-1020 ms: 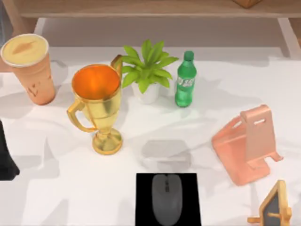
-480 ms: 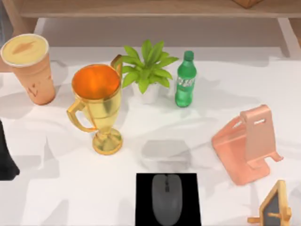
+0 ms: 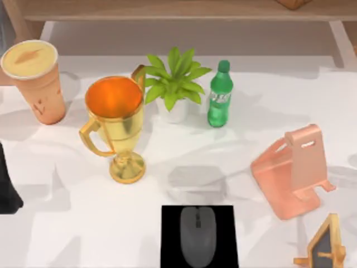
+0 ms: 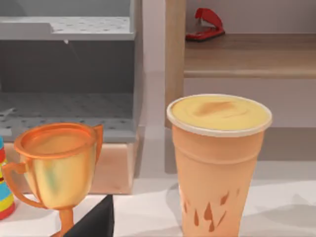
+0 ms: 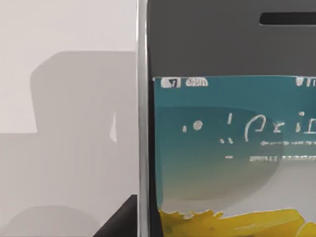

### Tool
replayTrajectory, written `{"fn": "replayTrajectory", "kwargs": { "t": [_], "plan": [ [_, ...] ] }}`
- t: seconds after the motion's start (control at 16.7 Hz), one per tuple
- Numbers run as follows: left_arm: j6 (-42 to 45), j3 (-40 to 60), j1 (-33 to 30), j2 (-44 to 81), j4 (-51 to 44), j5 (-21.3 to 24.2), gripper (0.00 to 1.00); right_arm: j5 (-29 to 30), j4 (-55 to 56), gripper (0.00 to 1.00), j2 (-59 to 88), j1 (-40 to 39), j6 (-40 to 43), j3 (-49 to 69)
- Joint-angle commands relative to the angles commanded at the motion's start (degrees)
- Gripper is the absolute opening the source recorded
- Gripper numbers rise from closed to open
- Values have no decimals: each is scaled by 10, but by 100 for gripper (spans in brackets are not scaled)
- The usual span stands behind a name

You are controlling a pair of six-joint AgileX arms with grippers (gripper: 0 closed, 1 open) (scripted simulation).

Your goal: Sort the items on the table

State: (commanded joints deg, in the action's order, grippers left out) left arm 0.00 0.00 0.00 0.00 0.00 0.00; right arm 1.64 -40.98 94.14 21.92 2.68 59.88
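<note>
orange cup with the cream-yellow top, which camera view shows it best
The left wrist view shows the orange cup best: it stands close and side-on, with its rim, cream-yellow top and brown wall marks plain. The top view shows it from above at the table's far left corner, near the gold trophy. The right wrist view faces the smartphone instead.

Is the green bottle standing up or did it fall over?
Standing up. The top view shows the bottle upright on the table, its cap on top, right of the plant.

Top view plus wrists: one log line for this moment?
dark grey computer mouse: on black pad | tall orange cup: table's far left | silver-edged smartphone: close before right wrist camera
</note>
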Motion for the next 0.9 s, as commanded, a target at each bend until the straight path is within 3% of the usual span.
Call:
{"fn": "replayTrajectory", "kwargs": {
  "t": [0.66, 0.9],
  "plan": [
    [0, 0, 0, 0, 0, 0, 100, 97, 216, 0, -472, -466, -70, -273],
    [0, 0, 0, 0, 0, 0, 100, 130, 273, 0, -559, -568, -91, -345]
  ]
}}
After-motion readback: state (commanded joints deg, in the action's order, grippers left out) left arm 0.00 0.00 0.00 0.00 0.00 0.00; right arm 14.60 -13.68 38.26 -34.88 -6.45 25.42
